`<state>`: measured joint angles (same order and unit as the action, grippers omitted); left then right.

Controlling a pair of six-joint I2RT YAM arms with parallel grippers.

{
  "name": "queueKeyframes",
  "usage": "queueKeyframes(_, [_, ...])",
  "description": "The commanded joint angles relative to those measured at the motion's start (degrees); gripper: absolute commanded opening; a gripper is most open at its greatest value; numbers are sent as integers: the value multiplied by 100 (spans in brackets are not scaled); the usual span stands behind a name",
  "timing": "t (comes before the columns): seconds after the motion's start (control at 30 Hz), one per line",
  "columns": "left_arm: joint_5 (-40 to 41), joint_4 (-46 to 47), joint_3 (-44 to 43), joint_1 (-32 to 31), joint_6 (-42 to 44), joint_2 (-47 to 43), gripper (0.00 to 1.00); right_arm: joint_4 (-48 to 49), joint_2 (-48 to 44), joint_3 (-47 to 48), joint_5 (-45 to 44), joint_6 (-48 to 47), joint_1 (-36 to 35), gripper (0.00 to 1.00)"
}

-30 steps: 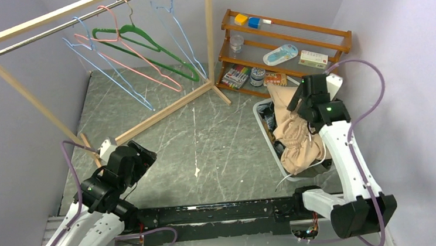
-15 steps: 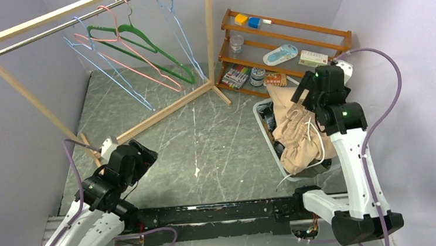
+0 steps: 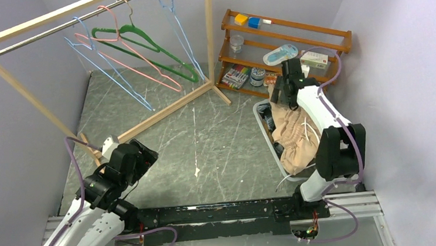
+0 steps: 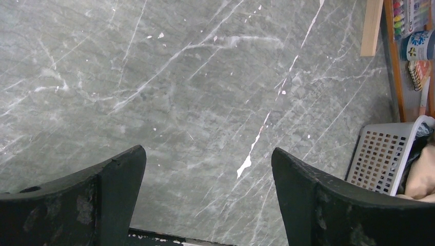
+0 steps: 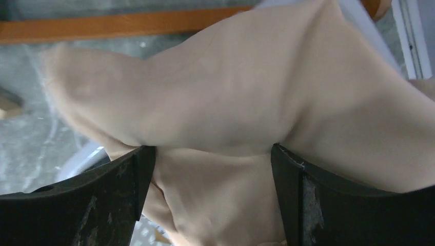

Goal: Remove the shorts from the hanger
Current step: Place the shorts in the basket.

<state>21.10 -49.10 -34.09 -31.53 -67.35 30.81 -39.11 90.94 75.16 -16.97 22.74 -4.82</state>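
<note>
The light beige shorts point(image 3: 296, 135) lie heaped in a grey laundry basket point(image 3: 260, 118) at the right, white drawstrings trailing over them. A bit of dark cloth point(image 3: 269, 121) shows under them at the basket's left side. My right gripper point(image 3: 282, 92) is open over the far end of the heap. In the right wrist view its jaws point(image 5: 213, 154) stand wide apart with the beige cloth point(image 5: 231, 92) bulging between and above them. My left gripper point(image 3: 140, 155) is open and empty above the floor point(image 4: 208, 159). Several hangers on the rail are bare, among them a green one point(image 3: 145, 45).
A wooden clothes rack point(image 3: 5, 69) with a metal rail spans the back left. A wooden shelf point(image 3: 292, 46) with small items stands behind the basket. The basket's perforated wall point(image 4: 379, 159) and the shelf point(image 4: 394, 61) show in the left wrist view. Walls close in on both sides.
My right arm has swung from the basket's right side to its far end, the gripper now low over the beige heap. The shorts still lie heaped in the basket. The left arm is still.
</note>
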Motion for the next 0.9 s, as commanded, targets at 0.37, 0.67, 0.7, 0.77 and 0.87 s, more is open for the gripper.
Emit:
queueKeyframes(0.37, [-255, 309, -86, 35, 219, 202, 96, 119, -1146, -1068, 389, -449, 42, 0])
queueKeyframes(0.67, [-248, 261, 46, 37, 132, -10, 96, -770, -2063, -1380, 345, -350, 38, 0])
queueKeyframes(0.7, [-247, 278, 69, 33, 110, -39, 96, -753, -2081, -1518, 389, -360, 37, 0])
queueKeyframes(0.77, [-267, 324, 94, 33, 107, -80, 96, -924, -1845, -1513, 363, -229, 35, 0])
queueKeyframes(0.87, [-283, 344, 52, 33, 189, -31, 96, -945, -1195, -1511, 694, -388, 39, 4])
